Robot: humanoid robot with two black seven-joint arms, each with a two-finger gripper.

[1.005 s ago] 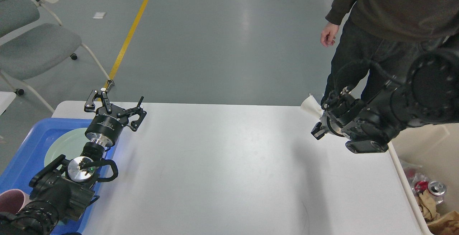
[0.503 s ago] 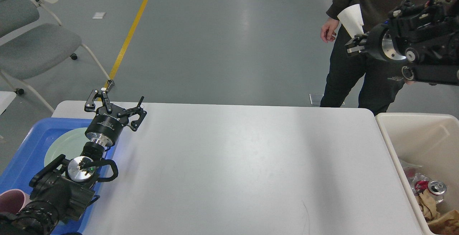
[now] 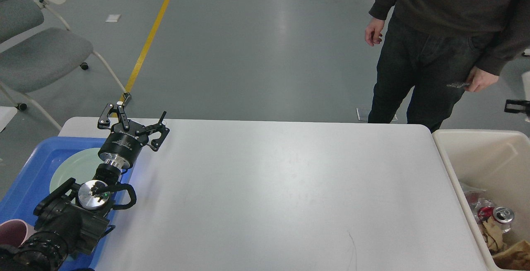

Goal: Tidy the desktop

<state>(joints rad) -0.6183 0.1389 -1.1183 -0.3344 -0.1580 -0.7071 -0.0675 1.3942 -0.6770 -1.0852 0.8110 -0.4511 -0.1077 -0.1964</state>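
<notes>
The white desktop [image 3: 269, 180] fills the middle of the head view and has nothing lying on it except a thin dark scratch mark [image 3: 352, 247] near the front. My left gripper [image 3: 134, 118] is open and empty, hovering at the table's far left corner beside the blue tray. Of my right arm only a small black part [image 3: 515, 106] shows at the right edge above the cream bin, with a sliver of white next to it. Its fingers are shut on the white paper.
A blue tray [image 3: 29, 167] at the left holds a pale green plate [image 3: 68, 171] and a pink cup [image 3: 11, 230]. A cream bin [image 3: 484, 155] at the right holds a can [image 3: 502, 215] and crumpled trash. A person [image 3: 430, 35] stands behind the far right corner. A grey chair [image 3: 37, 51] stands far left.
My right arm, holding a white paper, lifted from the table's far right edge and swung right, almost out of view. The left arm has not moved. The person shifted slightly.
</notes>
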